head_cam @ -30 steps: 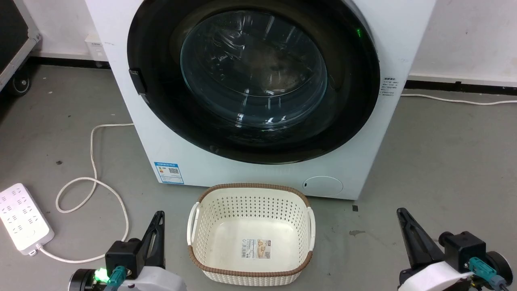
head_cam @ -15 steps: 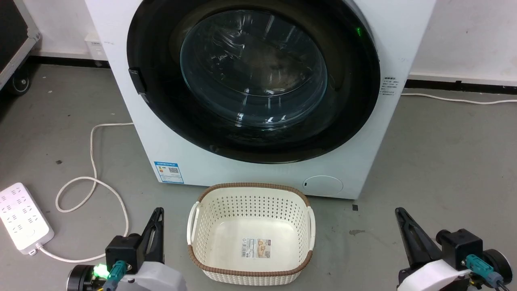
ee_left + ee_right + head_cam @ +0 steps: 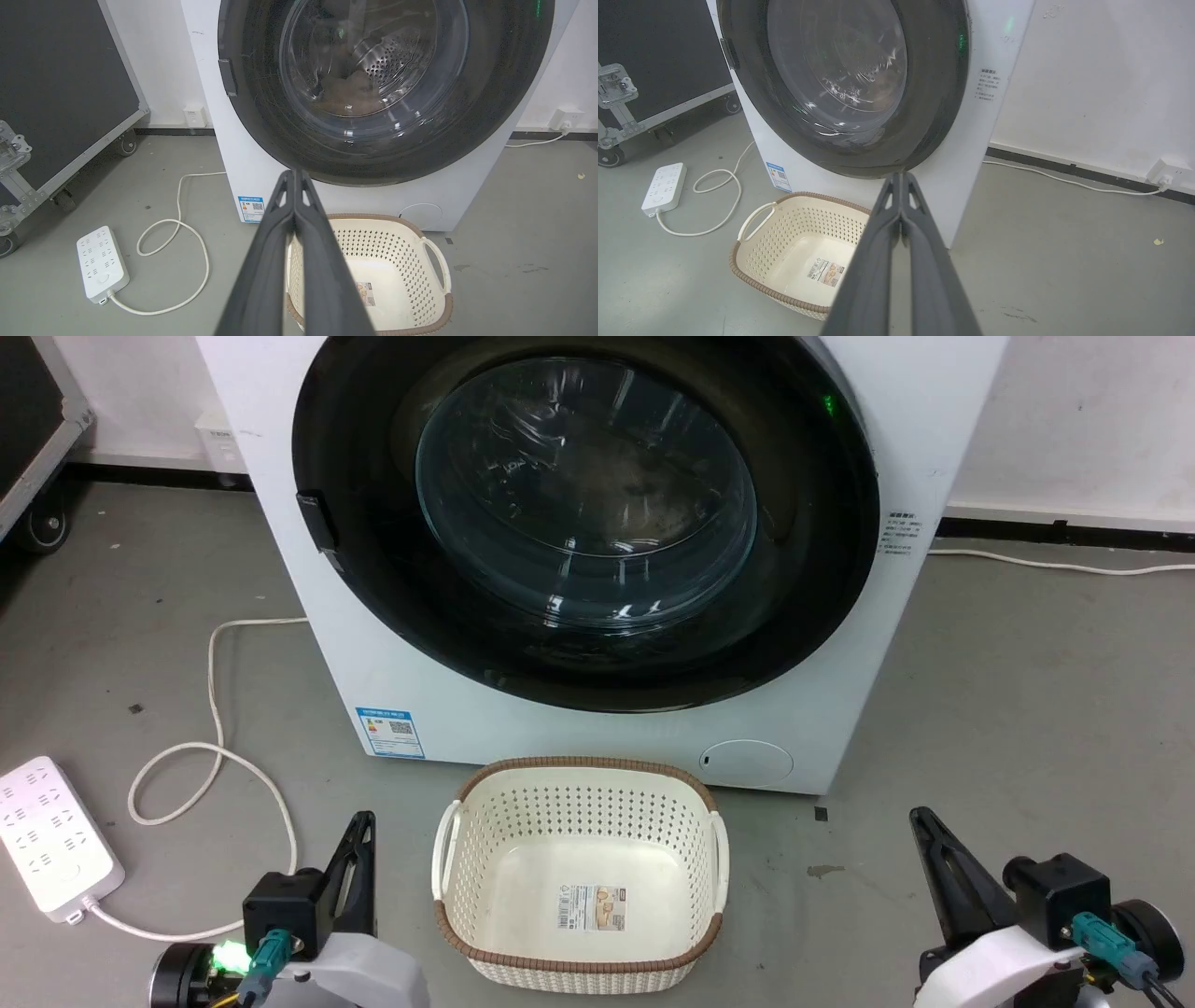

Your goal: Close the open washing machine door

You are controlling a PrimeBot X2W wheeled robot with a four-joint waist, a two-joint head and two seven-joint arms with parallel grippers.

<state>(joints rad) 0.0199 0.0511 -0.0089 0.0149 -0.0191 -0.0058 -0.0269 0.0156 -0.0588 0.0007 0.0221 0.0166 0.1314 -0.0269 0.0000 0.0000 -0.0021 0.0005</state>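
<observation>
Washing machine door (image 3: 585,513) at top centre of the head view, black rim lying flat against the white front of the washing machine (image 3: 597,737), dark latch tab (image 3: 316,523) on its left edge. Behind the bulging glass, in the left wrist view, perforated steel drum (image 3: 392,60) with a brownish heap (image 3: 348,88) low inside, too dim to name.

Down on the grey floor, just in front of the machine: cream perforated basket (image 3: 579,812) with a brown woven rim, nothing in it but a paper label (image 3: 591,907) stuck to the bottom.

Left gripper (image 3: 362,826) low beside the basket's left handle, fingers pressed together, holding nothing. Right gripper (image 3: 924,826) low on the far right, well apart from the basket, fingers likewise together and empty.

Off to the left, white power strip (image 3: 51,840), its cable (image 3: 219,756) looped across the floor towards the machine. Small blue sticker (image 3: 390,734) low on the machine's front, left of the basket.
</observation>
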